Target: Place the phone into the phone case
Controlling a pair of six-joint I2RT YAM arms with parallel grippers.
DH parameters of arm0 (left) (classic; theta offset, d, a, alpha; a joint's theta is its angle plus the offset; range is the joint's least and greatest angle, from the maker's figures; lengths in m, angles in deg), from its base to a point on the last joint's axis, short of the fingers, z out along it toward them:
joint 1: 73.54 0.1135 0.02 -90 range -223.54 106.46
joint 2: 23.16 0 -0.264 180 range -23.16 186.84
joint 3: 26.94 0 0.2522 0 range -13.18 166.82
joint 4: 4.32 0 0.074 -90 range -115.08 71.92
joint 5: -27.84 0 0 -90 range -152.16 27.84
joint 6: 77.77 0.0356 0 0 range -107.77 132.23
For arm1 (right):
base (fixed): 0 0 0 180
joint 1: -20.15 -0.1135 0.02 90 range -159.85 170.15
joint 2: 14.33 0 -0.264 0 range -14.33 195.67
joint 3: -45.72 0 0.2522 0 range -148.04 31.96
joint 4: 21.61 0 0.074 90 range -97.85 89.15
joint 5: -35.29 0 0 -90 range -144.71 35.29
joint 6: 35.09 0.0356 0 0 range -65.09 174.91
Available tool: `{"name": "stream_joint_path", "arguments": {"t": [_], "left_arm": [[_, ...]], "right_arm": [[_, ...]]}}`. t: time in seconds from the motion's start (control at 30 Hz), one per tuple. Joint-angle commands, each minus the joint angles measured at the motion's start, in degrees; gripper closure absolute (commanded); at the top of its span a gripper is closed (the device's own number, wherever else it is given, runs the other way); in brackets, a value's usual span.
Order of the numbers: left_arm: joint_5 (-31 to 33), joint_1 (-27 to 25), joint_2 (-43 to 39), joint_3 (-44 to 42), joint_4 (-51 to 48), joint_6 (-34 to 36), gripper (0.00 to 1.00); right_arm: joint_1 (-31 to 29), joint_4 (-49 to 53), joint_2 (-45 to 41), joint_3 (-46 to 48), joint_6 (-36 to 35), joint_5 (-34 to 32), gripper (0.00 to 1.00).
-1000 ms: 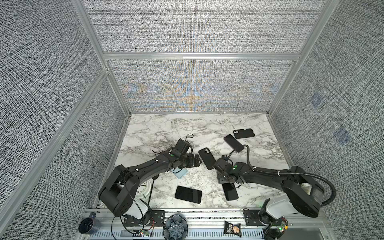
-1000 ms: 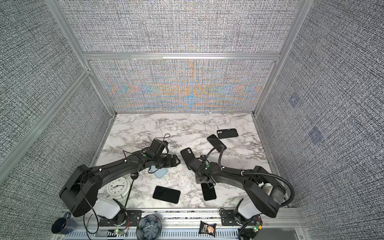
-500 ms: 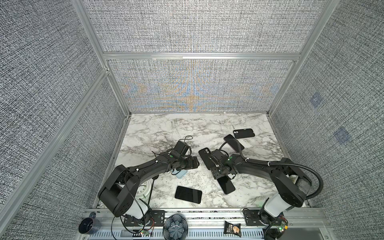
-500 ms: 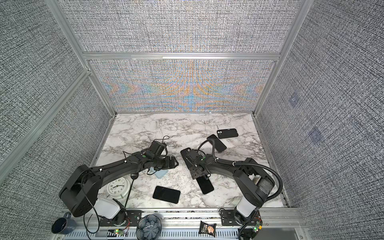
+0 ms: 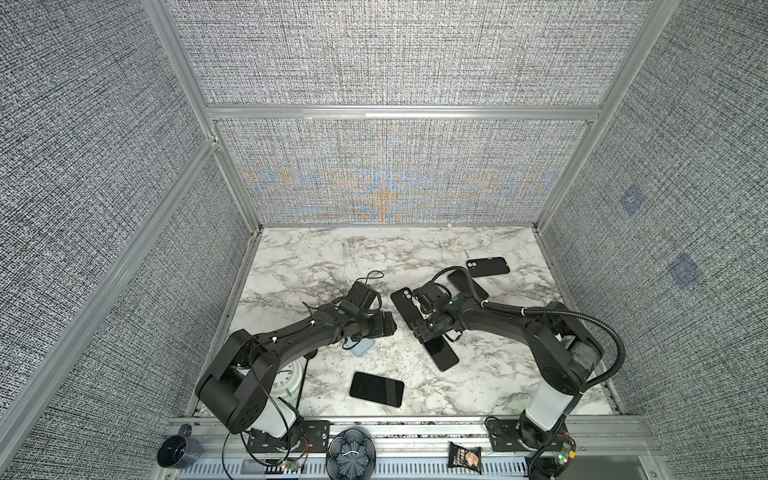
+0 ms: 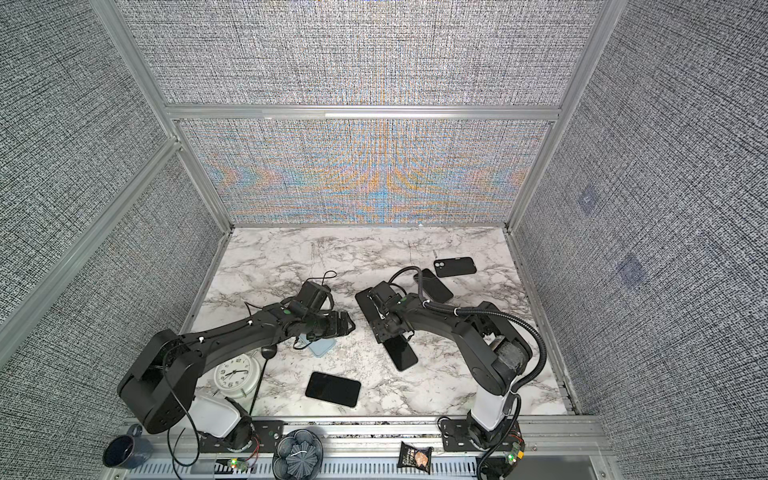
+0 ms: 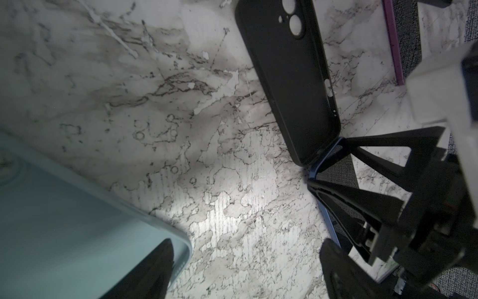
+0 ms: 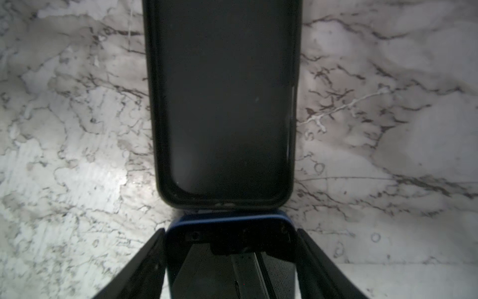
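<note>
- Jaws of the left gripper (image 5: 385,328) are being held wide apart with nothing between them, just left of the black phone case (image 5: 402,302). No part in the fitting is being taken by this arm.
- A pale blue item (image 5: 362,347), case or phone not being told apart, is being left partly under that gripper, left of the black phone case.
- A spare dark phone (image 5: 376,388) is being left flat on the marble table (image 5: 332,257), well in front of the black phone case.
- The black phone case is being left open side up, and its hollow is being shown empty in the right wrist view.
- The phone (image 8: 227,224), blue-edged, is being gripped by the right gripper (image 8: 230,240), with the jaws being clamped on its long edges. Its leading end is being set against the near lip of the black phone case, touching but not seated.
- Progress is being judged as early: pickup and lining-up done, sliding in and pressing down left.
- A second dark case (image 5: 487,267) and a purple-edged phone (image 6: 438,291) are being left untouched, right of and behind the black phone case.
</note>
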Motion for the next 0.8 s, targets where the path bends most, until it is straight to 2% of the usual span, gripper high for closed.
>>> {"name": "stream_joint_path", "arguments": {"t": [0.0, 0.33, 0.77], "left_arm": [[-0.30, 0.03, 0.63, 0.71, -0.70, 0.59, 0.11], [-4.30, 0.03, 3.30, 3.44, -1.95, 1.80, 0.11], [-7.02, -1.38, 2.69, 3.04, -3.63, 2.13, 0.12]], "right_arm": [[-0.10, 1.25, -1.08, 1.07, -0.71, 1.96, 0.36], [-0.30, 4.90, -5.81, 4.90, 0.08, 1.08, 0.11], [-3.58, 14.00, -20.39, 12.45, 4.32, -1.45, 0.06]]}}
